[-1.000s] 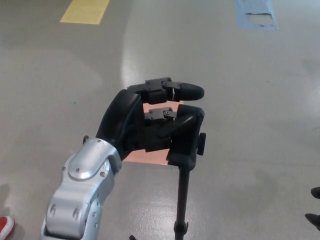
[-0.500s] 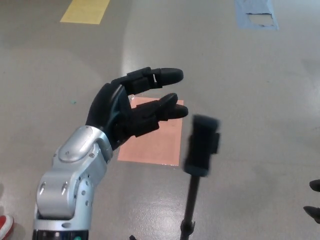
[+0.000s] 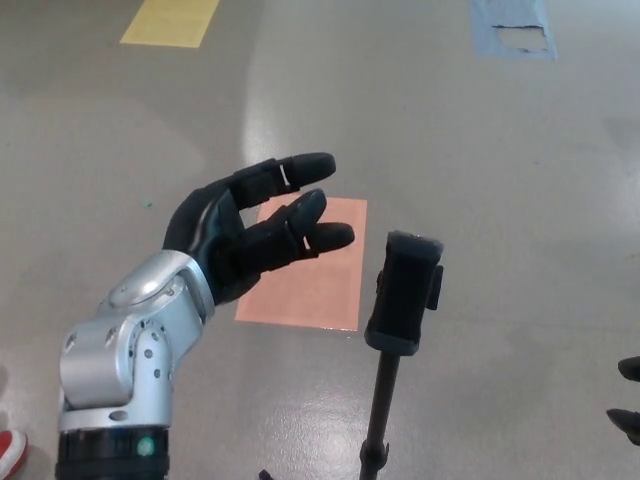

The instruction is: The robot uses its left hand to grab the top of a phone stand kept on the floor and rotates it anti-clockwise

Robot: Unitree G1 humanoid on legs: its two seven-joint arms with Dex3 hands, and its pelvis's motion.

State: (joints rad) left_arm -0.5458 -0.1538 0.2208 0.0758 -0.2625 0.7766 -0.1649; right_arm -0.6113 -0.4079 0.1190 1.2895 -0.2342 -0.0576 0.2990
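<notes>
The phone stand (image 3: pixel 385 400) is a thin black pole rising from the bottom edge, topped by a black clamp block (image 3: pixel 403 290) right of centre. My left hand (image 3: pixel 250 228) hovers to the left of that block, apart from it, open with fingers spread and pointing right. Its silver forearm (image 3: pixel 125 350) comes up from the lower left. Nothing is in the hand. My right hand's fingertips show at the right edge.
A salmon-coloured rectangle (image 3: pixel 320 275) lies on the grey floor behind the hand and stand. A yellow marking (image 3: pixel 170 22) is at top left, a blue patch (image 3: pixel 512 28) at top right. A red shoe tip (image 3: pixel 10 450) shows at bottom left.
My left hand has let go of the stand's top block, opened, and drawn back to the left. The block now stands free, a little right of where it was held.
</notes>
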